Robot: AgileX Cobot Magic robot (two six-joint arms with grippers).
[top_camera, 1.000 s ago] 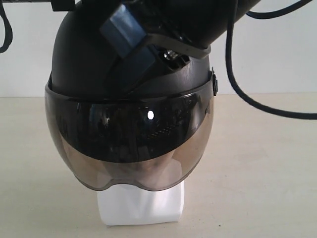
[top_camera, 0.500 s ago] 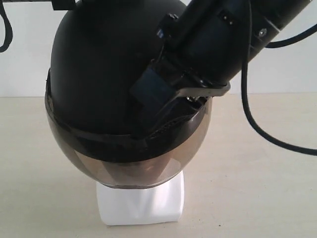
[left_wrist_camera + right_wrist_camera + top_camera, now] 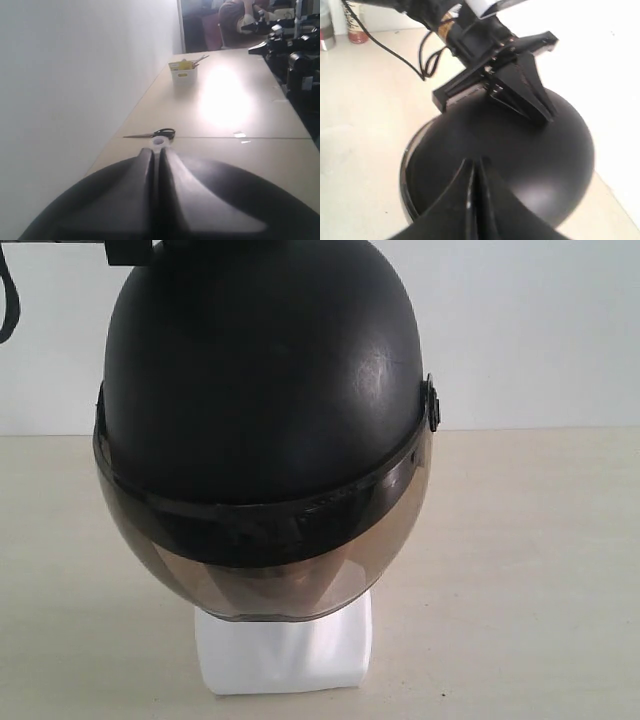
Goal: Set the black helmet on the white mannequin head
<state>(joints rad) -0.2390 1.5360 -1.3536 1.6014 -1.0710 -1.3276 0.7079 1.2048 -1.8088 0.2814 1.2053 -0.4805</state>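
The black helmet [image 3: 260, 390] sits over the white mannequin head, smoky visor [image 3: 260, 565] facing front. Only the head's squarish base block [image 3: 285, 650] shows below it; the face is hidden. In the left wrist view my left gripper [image 3: 159, 146] is shut, its fingers lying along the helmet's dome [image 3: 250, 200]. The right wrist view shows that same left gripper [image 3: 542, 114] resting on the crown [image 3: 555, 155]. My right gripper [image 3: 474, 164] is shut with nothing in it, just above the dome's side. It is out of the exterior view.
Black scissors [image 3: 156, 133] lie on the beige table [image 3: 225, 105] beyond the helmet. A white box with yellow items [image 3: 183, 74] stands farther off near the wall. Cables [image 3: 427, 55] trail from the left arm. Cans [image 3: 355, 22] stand at the table's far edge.
The right arm, which pressed on the helmet's front, has drawn back out of the exterior view. The helmet tipped forward and now sits level on the head.
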